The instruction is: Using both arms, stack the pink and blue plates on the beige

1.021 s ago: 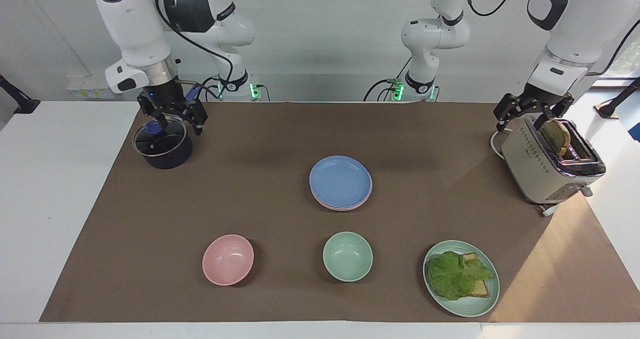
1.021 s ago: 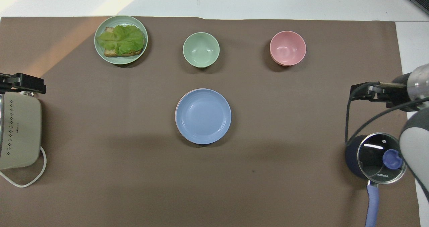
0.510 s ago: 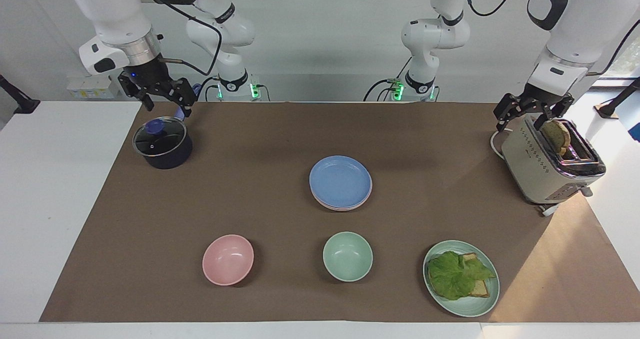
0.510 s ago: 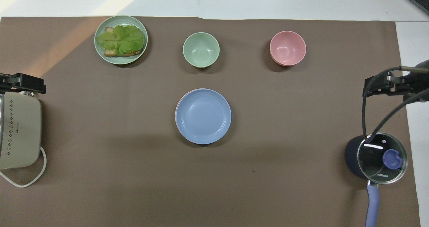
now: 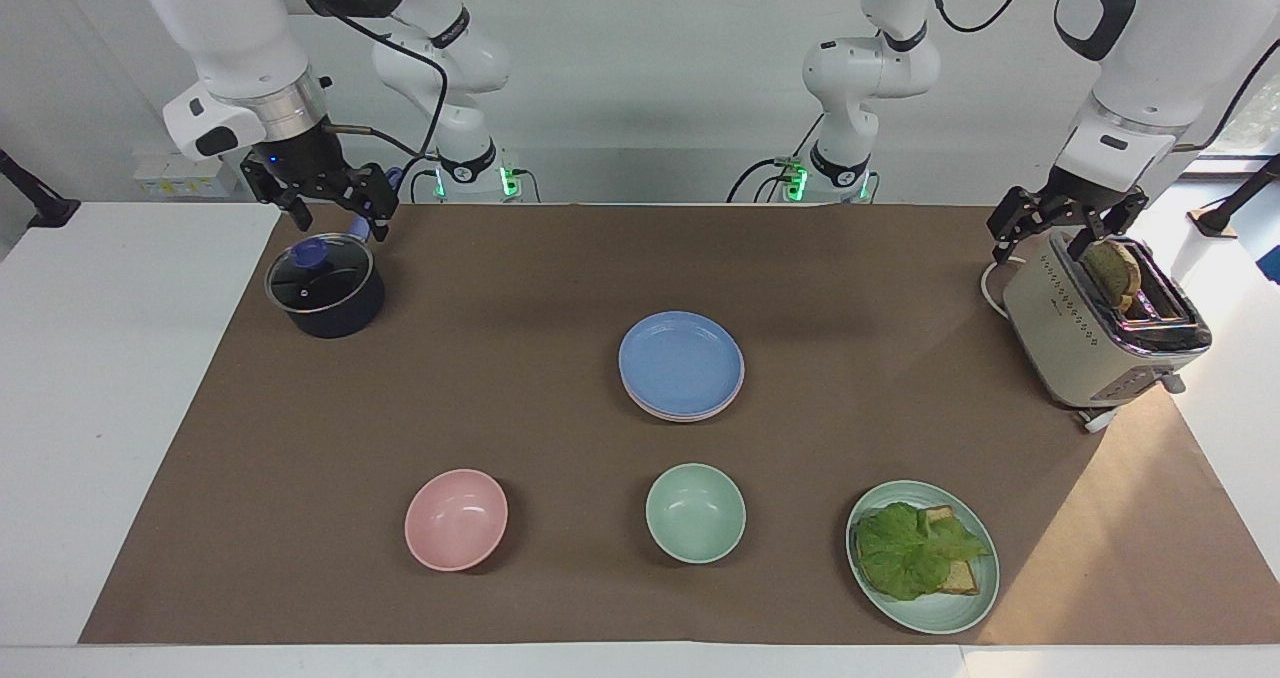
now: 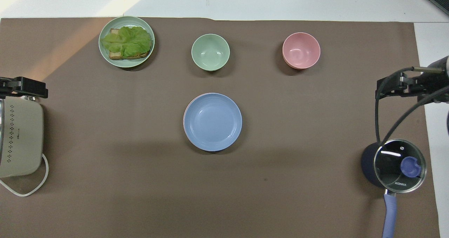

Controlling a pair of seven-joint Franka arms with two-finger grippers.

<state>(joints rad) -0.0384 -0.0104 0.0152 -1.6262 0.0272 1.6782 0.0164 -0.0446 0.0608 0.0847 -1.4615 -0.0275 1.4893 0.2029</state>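
The blue plate (image 5: 681, 361) (image 6: 213, 121) lies on top of a stack at the middle of the mat. Under it a pale pink plate's rim (image 5: 690, 416) (image 6: 184, 116) shows. The beige plate is hidden from view. My right gripper (image 5: 338, 220) (image 6: 390, 89) hangs open and holding nothing over the dark pot (image 5: 325, 296), above its glass lid. At the left arm's end of the table my left gripper (image 5: 1045, 240) (image 6: 24, 87) stays open over the toaster (image 5: 1095, 333), waiting.
A pink bowl (image 5: 456, 519), a mint-green bowl (image 5: 695, 513) and a green plate (image 5: 965, 608) with toast and lettuce stand in a row farther from the robots than the stack. A slice of bread (image 5: 1115, 270) sticks out of the toaster. The pot's blue handle (image 6: 389, 215) points toward the robots.
My right gripper has risen a little higher above the pot. The left arm and the plates have not moved.
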